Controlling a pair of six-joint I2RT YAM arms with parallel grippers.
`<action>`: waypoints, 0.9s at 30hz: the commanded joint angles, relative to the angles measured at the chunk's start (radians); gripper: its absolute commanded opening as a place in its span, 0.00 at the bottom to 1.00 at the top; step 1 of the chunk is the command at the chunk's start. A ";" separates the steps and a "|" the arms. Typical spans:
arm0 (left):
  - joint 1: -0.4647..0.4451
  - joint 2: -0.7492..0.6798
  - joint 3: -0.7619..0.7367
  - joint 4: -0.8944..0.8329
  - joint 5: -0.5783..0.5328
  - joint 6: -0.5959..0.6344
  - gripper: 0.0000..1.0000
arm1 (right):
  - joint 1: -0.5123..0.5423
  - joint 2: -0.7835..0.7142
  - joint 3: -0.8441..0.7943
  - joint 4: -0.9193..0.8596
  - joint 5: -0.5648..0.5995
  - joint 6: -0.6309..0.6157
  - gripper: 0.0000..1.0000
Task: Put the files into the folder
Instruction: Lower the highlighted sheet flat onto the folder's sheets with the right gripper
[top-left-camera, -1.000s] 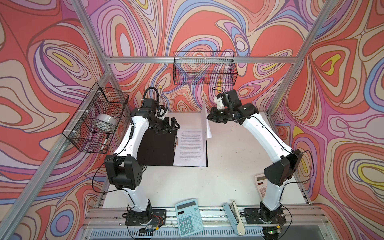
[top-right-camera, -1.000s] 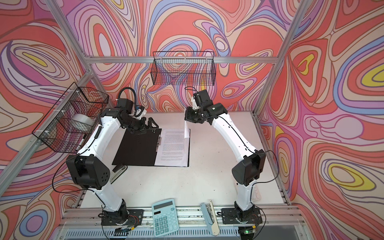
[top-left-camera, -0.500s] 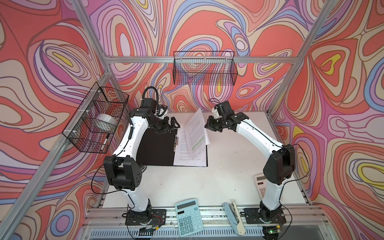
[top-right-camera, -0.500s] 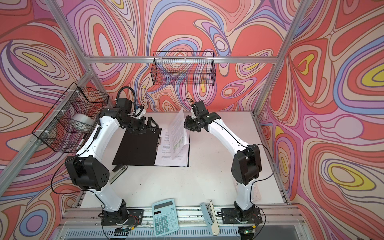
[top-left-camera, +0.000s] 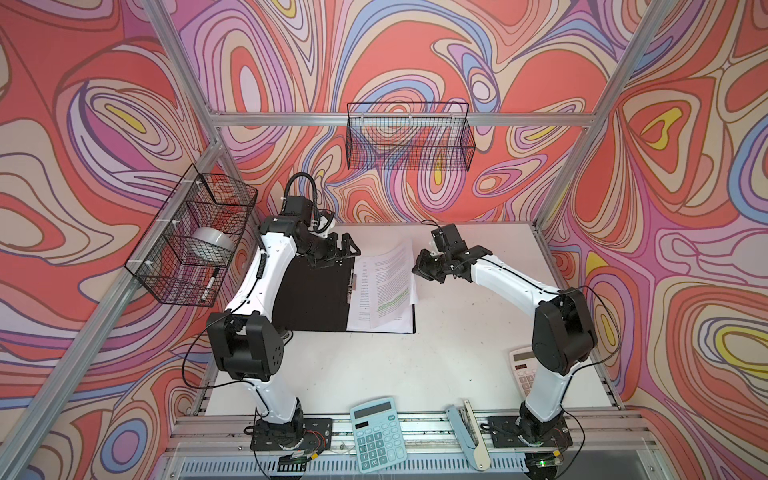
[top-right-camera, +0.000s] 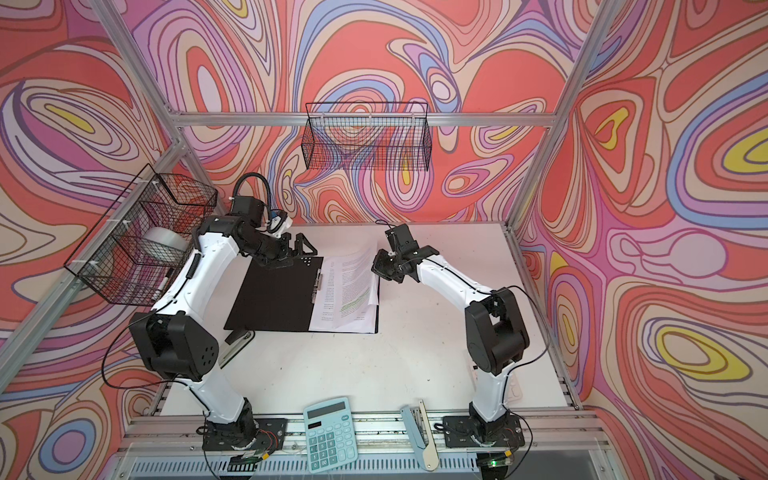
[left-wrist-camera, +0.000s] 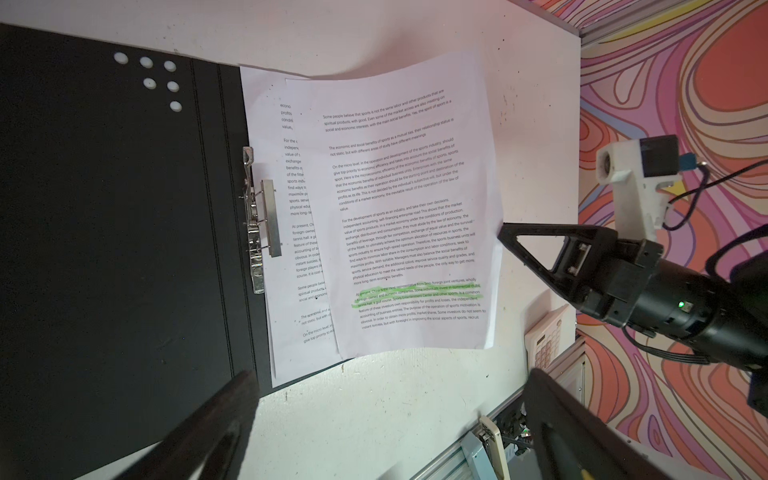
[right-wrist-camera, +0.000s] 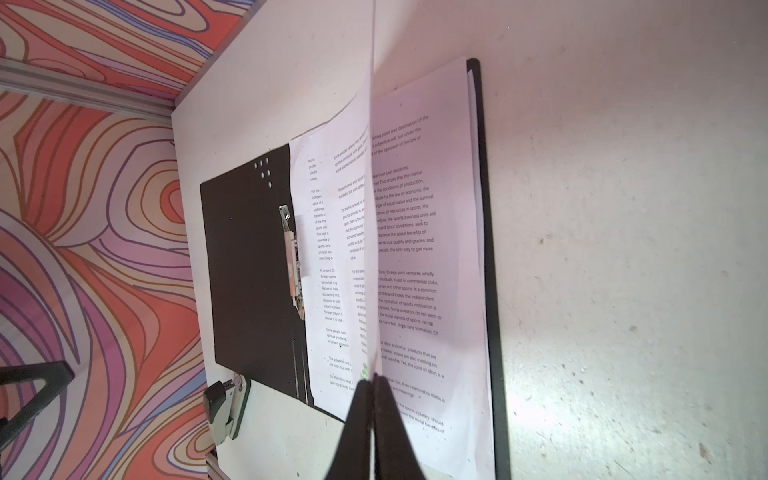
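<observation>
Right wrist view — jaws pinch edge of sheet (right-wrist-camera: 356, 199) over open folder (right-wrist-camera: 245, 270).

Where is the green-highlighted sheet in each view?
Top view: sheet centre, over the right half of the folder.
Top view: sheet just left of centre.
Left wrist: sheet centre, face-on.
Right wrist: sheet centre, nearly edge-on.
Shared landmark: metal clip by the folder's spine.

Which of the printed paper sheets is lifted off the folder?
The white sheet with green highlighted lines: the right gripper pinches its edge and holds that side up, while the other white printed sheets lie flat in the open black folder.
</observation>
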 joint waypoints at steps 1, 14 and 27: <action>0.002 -0.026 -0.005 -0.020 0.013 -0.003 1.00 | 0.002 -0.013 -0.045 0.069 0.030 0.050 0.00; 0.002 -0.019 -0.010 -0.019 0.026 -0.005 1.00 | 0.012 0.060 -0.138 0.205 0.013 0.156 0.00; 0.002 -0.013 -0.013 -0.022 0.040 -0.001 1.00 | 0.045 0.134 -0.116 0.197 0.018 0.155 0.00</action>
